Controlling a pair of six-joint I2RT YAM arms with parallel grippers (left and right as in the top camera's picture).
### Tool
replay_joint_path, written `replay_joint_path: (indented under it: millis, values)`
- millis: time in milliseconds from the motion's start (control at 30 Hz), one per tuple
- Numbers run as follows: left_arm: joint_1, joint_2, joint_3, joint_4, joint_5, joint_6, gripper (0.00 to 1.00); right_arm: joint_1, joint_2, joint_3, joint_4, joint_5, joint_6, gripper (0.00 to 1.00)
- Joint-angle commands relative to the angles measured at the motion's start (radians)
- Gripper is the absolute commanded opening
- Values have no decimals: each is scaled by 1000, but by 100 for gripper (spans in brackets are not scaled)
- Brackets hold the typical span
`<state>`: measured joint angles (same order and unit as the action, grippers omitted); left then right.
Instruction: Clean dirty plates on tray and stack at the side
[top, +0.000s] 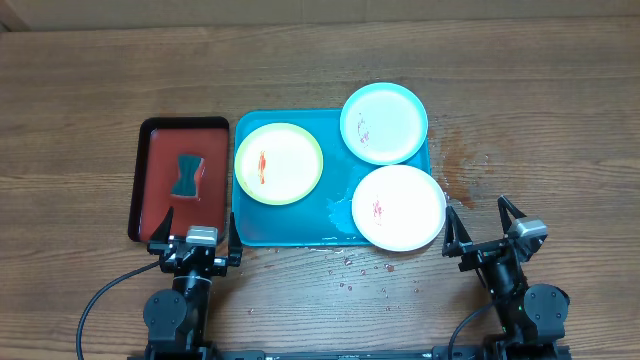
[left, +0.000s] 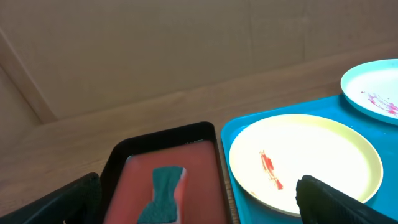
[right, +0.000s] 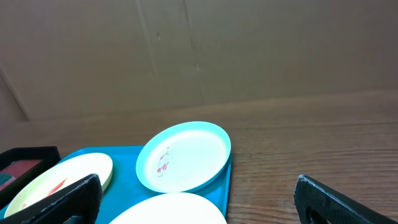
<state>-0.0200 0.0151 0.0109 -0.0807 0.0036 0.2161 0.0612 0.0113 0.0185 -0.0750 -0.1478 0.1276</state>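
The turquoise tray (top: 290, 225) lies mid-table with three plates on it. The yellow-green rimmed plate (top: 279, 163) with a red smear sits at its left; it also shows in the left wrist view (left: 311, 155). The pale blue plate (top: 384, 122) sits at the back right, overhanging the rim; it also shows in the right wrist view (right: 184, 155). The white plate (top: 398, 207) sits at the front right, overhanging the rim. My left gripper (top: 195, 245) is open and empty in front of the red tray. My right gripper (top: 485, 235) is open and empty, right of the white plate.
A smaller red black-rimmed tray (top: 160, 200) left of the turquoise tray holds a teal sponge (top: 188, 175), seen also in the left wrist view (left: 163, 194). Water drops (top: 360, 272) lie on the wood in front of the tray. A brown wall stands behind the table.
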Motion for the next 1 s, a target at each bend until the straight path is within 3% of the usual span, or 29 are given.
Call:
replay_joint_path:
  millis: [0, 700, 967]
  values:
    - [-6, -9, -6, 3, -6, -11, 100, 3, -8, -10, 5, 36, 1, 100]
    - [-7, -9, -3, 8, 21, -49, 100, 4, -3, -10, 1, 57, 3, 100]
    - [-6, -8, 209, -149, 64, -64, 100, 3, -3, 58, 19, 52, 40, 100]
